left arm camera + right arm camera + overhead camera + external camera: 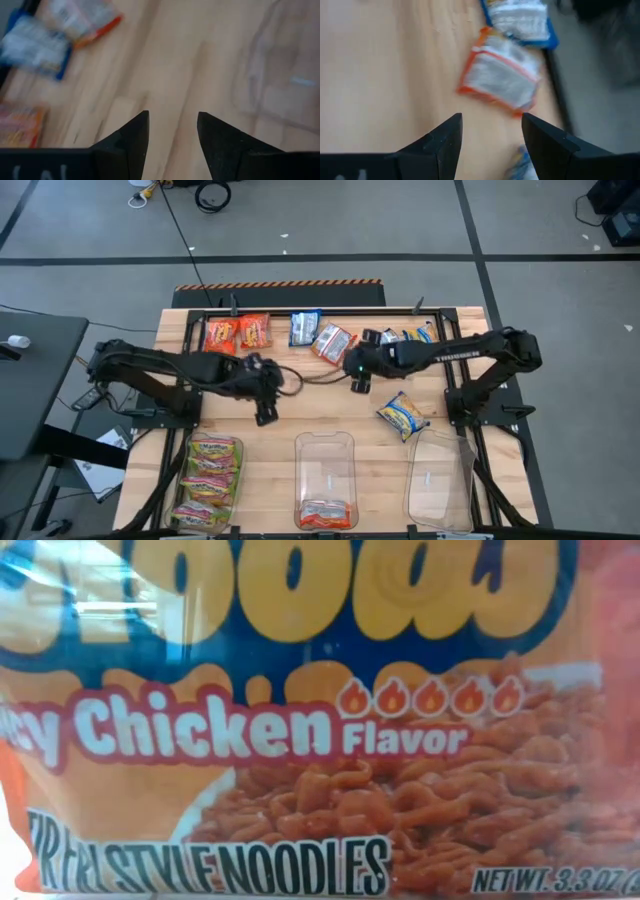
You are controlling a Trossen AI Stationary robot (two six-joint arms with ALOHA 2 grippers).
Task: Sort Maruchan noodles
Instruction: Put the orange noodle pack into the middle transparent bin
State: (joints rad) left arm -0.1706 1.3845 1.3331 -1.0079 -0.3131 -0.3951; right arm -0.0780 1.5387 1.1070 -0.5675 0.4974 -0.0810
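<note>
Noodle packets are partly sorted, by the look of the worktop [270, 450]. Along its near edge stand three clear bins. The left bin [182, 455] holds a stack of green-yellow packets [210, 475] and looks close to full. The middle bin [325, 450] has orange-red packets [325, 513] lying at its near end only. The right bin [440, 475] shows nothing inside that I can make out.

Still loose at the far edge are two orange-red packets [237, 334] side by side, a blue packet [304, 327] next to them, and another orange-red packet [333, 341] lying tilted just beside the blue one. A further blue-and-yellow packet [418, 333] peeks out behind the right arm. One blue-and-yellow packet [403, 415] lies on the wood just beside the right bin's far end, outside it.

The left gripper [266, 414] hangs over bare wood in the middle, jaws spread and holding nothing. The right gripper [358, 383] hovers near the tilted orange-red packet, jaws also spread and empty.

My reading: green-yellow is probably done, orange-red is under way, and the blue-and-yellow group has barely begun. About half a dozen packets remain.
</note>
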